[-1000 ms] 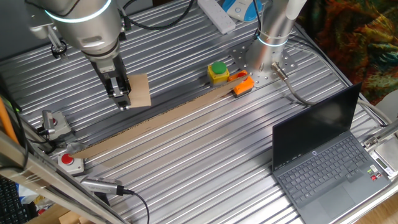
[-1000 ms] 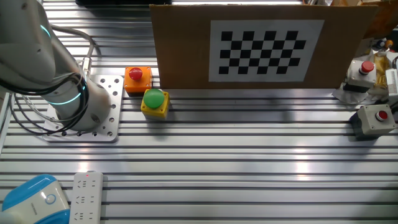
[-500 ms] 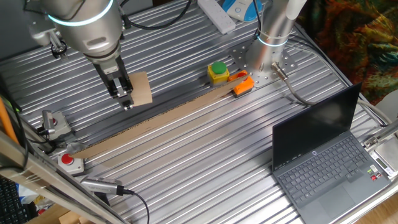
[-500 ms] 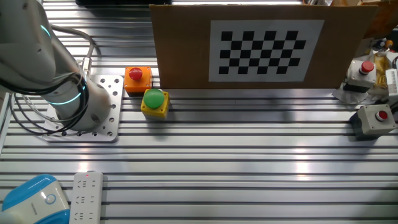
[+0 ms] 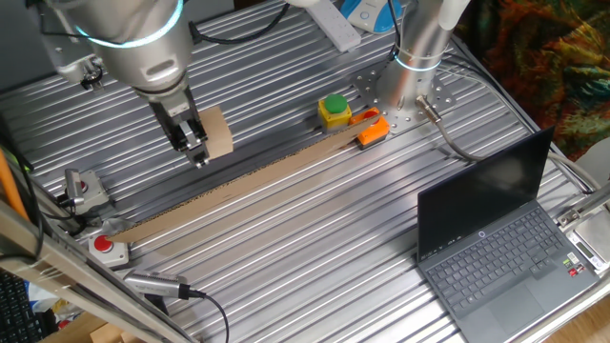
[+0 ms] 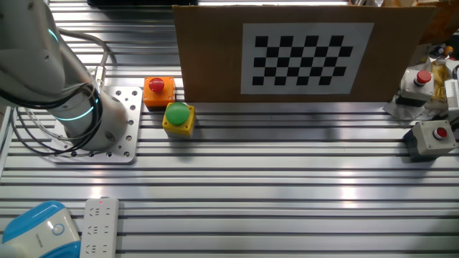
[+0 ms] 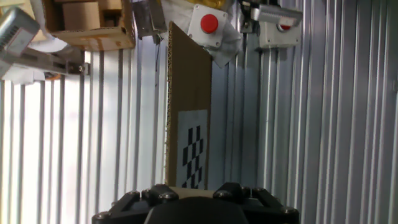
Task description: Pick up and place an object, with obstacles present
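Observation:
The light-tan block (image 5: 218, 134) sits between my gripper's (image 5: 196, 154) fingers at the table's back left, above the ribbed metal top. The gripper is shut on it. In the hand view only a thin tan sliver of the block (image 7: 190, 188) shows between the dark finger bases at the bottom edge. The other fixed view shows neither gripper nor block; both are outside its frame.
A long upright cardboard wall (image 5: 248, 186) with a checkerboard (image 7: 193, 152) crosses the table just in front of the gripper. A yellow box with a green button (image 5: 334, 110), an orange button box (image 5: 372, 131), the arm's base (image 5: 419, 48), a laptop (image 5: 496, 238) and grey button boxes (image 5: 84, 186) stand around.
The gripper has turned slightly in place with the block in it. Nothing else has moved.

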`<state>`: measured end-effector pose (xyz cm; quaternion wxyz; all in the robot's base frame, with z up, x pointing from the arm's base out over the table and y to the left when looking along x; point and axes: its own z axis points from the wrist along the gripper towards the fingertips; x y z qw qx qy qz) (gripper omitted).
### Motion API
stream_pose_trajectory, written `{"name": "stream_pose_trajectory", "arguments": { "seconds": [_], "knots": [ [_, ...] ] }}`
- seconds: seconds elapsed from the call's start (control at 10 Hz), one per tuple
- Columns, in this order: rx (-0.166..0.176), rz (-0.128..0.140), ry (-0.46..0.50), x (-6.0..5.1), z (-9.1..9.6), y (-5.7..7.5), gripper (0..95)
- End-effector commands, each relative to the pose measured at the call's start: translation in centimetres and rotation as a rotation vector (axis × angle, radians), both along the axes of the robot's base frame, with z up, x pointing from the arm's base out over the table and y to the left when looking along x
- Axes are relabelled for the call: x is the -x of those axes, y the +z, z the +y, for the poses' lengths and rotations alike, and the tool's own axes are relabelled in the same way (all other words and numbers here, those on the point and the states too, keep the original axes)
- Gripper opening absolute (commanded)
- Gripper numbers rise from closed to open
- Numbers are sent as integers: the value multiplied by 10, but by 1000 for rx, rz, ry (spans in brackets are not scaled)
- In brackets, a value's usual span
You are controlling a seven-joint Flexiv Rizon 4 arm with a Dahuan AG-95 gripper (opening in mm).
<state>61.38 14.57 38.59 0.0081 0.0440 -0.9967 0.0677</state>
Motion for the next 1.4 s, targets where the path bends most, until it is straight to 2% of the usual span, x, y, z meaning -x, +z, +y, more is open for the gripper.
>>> {"name": "stream_pose_trajectory", "arguments": {
  "seconds": [0.1,0.2,0.5,1.0,1.4],
  "knots": [
    [12,16,13,-2,1,2,0],
    [24,13,17,-2,1,2,0],
    [21,6,-18,-2,1,2,0],
    [18,14,-74,-2,1,2,0],
    [20,13,-90,3,24,7,0]
  ]
}}
